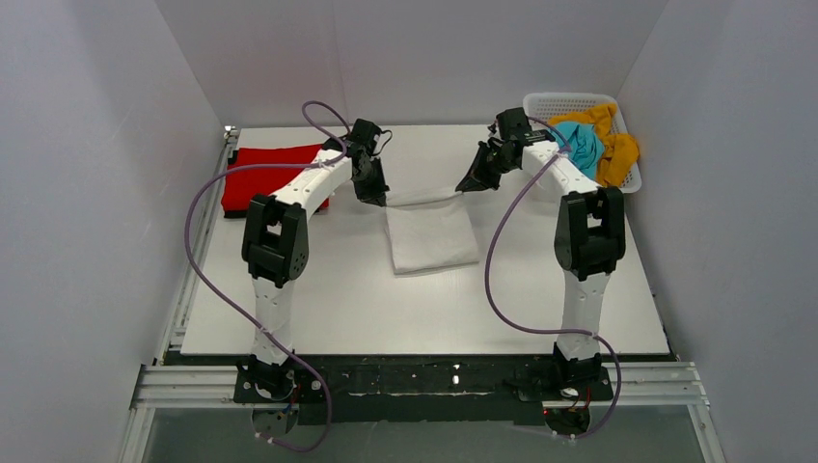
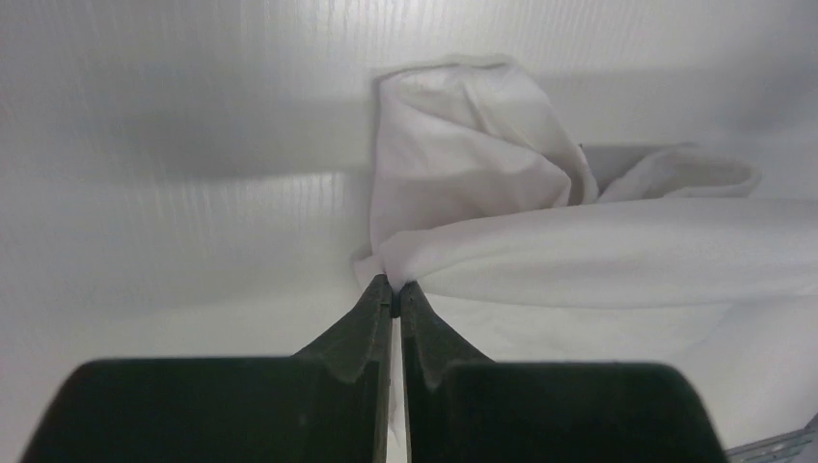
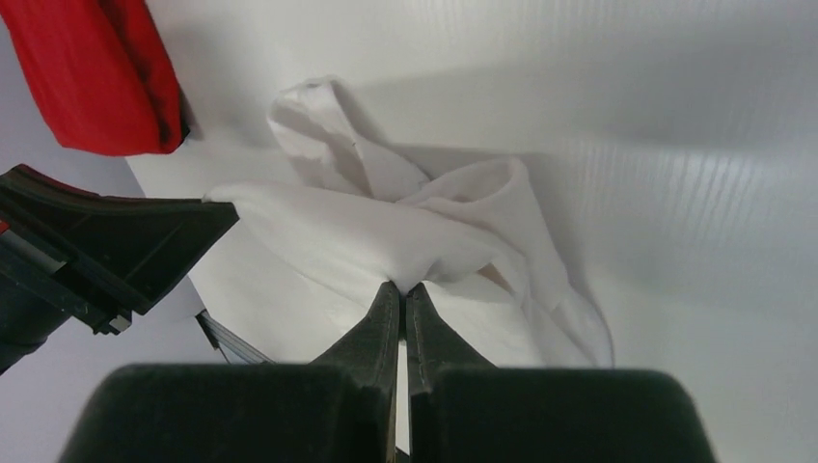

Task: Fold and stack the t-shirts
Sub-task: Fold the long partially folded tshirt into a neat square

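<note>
The white t-shirt (image 1: 431, 236) lies in the middle of the table, its far edge lifted between both grippers. My left gripper (image 1: 379, 201) is shut on its far left corner; the wrist view shows the cloth (image 2: 540, 241) pinched at the fingertips (image 2: 396, 287). My right gripper (image 1: 465, 187) is shut on the far right corner, the cloth (image 3: 386, 231) pinched at its tips (image 3: 402, 289). A folded red t-shirt (image 1: 262, 177) lies at the far left and also shows in the right wrist view (image 3: 96, 72). Teal-blue (image 1: 582, 143) and mustard-orange (image 1: 617, 154) t-shirts sit in the basket. The black t-shirt shows only as a dark edge under the red one.
A white lattice basket (image 1: 569, 100) stands at the far right corner. White walls close the table on three sides. A metal rail (image 1: 415, 378) runs along the near edge by the arm bases.
</note>
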You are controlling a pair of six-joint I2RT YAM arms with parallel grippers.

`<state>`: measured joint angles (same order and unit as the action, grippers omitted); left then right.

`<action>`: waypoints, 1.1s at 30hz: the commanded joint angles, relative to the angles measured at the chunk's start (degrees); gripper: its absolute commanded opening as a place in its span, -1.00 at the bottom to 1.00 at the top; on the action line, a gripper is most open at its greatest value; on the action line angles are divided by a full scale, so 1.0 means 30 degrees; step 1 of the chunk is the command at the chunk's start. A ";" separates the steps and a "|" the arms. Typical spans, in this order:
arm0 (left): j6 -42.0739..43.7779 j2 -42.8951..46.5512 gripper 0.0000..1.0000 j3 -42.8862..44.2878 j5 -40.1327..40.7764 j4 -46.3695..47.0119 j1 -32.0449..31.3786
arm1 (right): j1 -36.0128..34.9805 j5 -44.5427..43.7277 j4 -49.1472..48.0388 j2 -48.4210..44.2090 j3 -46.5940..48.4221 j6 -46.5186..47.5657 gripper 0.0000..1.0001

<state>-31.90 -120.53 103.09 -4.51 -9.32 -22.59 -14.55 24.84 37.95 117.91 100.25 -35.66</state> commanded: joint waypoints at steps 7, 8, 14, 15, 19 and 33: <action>0.0721 -0.2570 -0.43 0.3506 0.2075 -0.2843 0.0539 | 0.0558 -0.0577 -0.1917 0.3097 0.2772 -0.0051 -0.66; 0.0755 -0.2862 -0.08 0.3967 0.2184 -0.3126 0.0525 | 0.0562 -0.0725 -0.1843 0.3417 0.3210 -0.0050 -0.45; 0.0732 -0.2534 0.96 0.5794 0.2229 -0.4949 0.0533 | 0.0502 -0.2169 0.0343 0.3254 0.5934 0.0687 0.56; 0.0592 -0.2029 0.96 0.5549 0.2082 -0.4902 0.0528 | 0.0464 -0.2627 0.0534 0.2785 0.5857 0.0844 0.59; -0.0271 0.0071 0.96 0.3315 -0.1187 -0.3834 0.0513 | 0.0288 -0.1323 0.0029 -0.0219 0.2925 0.1284 0.64; -0.2144 -0.4379 0.97 0.4596 -0.6543 0.0126 0.0608 | -0.0170 0.5475 -0.7173 0.2610 0.0624 -0.2616 0.60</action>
<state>-38.17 -129.51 113.73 -21.15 -4.01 -21.17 -15.79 38.59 18.65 118.10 99.09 -40.75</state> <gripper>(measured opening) 0.981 0.807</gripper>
